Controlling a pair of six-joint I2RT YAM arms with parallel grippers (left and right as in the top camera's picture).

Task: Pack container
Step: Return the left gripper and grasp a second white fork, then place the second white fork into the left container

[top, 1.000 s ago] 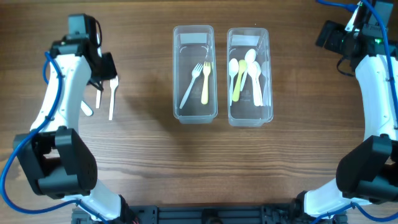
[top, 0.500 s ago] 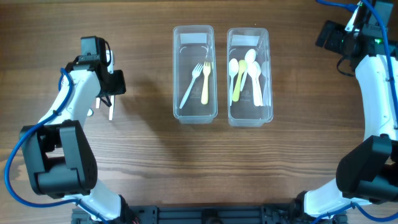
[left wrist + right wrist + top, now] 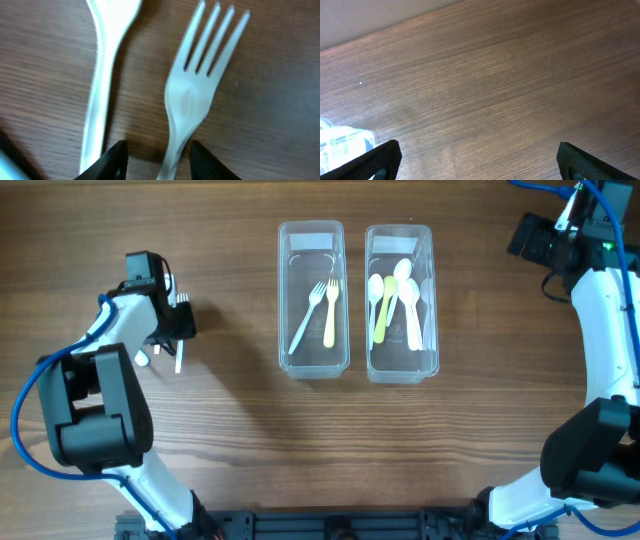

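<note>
forks (image 3: 329, 315) in left container (image 3: 315, 361), spoons (image 3: 411, 308) in right container (image 3: 401, 366)

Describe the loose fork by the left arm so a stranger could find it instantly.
From the clear container holding two forks, look left across bare wood to the left gripper. The white fork lies on the table, its handle between the open fingers. Unlike the white utensil beside it, whose end widens smoothly, it has four tines.

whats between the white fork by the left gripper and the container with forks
Only bare table lies between the white fork and the fork container, per the overhead view.
</note>
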